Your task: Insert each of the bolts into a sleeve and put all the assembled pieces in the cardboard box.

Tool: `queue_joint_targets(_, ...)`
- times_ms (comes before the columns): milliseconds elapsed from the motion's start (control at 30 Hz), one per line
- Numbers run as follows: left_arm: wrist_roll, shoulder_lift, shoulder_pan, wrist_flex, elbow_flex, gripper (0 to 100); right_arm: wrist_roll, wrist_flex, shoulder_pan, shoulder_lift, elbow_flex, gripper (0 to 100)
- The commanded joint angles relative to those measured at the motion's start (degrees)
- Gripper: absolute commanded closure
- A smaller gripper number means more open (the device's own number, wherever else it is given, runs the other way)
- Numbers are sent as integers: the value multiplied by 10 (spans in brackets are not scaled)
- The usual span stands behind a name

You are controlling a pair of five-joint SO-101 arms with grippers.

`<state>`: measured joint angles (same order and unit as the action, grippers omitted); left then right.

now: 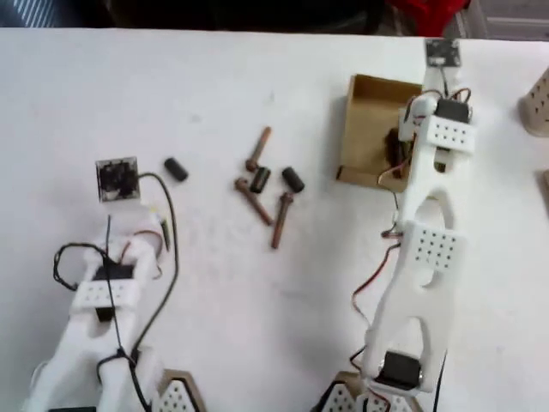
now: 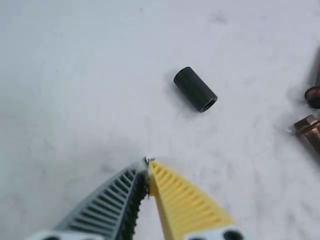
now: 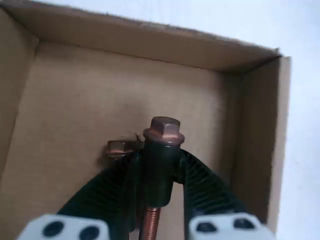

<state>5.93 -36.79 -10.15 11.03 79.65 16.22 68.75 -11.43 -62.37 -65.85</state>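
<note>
My right gripper (image 3: 159, 156) is pinching a put-together piece. It is a shiny copper bolt (image 3: 162, 131) with a six-sided head, pushed through a short black sleeve (image 3: 158, 175). The bolt's threaded end sticks out of the sleeve's other side. The piece hangs over the floor of the cardboard box (image 3: 140, 37), which is brown and open on top. Another copper bolt head (image 3: 120, 147) lies in the box, just beside a finger. I cannot tell if it has a sleeve on it.

My left gripper (image 2: 148, 167) is pressed together with nothing in it. It sits over the white table (image 2: 75, 75), near a lone black sleeve (image 2: 195, 90) lying on its side. Mid-table, three loose bolts (image 1: 253, 199) and two more sleeves (image 1: 293, 179) lie close together.
</note>
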Motion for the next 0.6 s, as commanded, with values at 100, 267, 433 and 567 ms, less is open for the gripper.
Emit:
queue_joint_targets(100,-8,0,-4,-11,-33,977,39,106,-1,-72,-232,927)
queue_joint_targets(267,-8,0,-4,-11,-33,977,13,160,9,-74,-281,742)
queue_joint_targets(433,-8,0,-4,-11,-33,977,16,205,19,-57,-295,748)
queue_joint_targets(567,-8,0,-4,-11,-33,977,16,271,32,-12,-295,780)
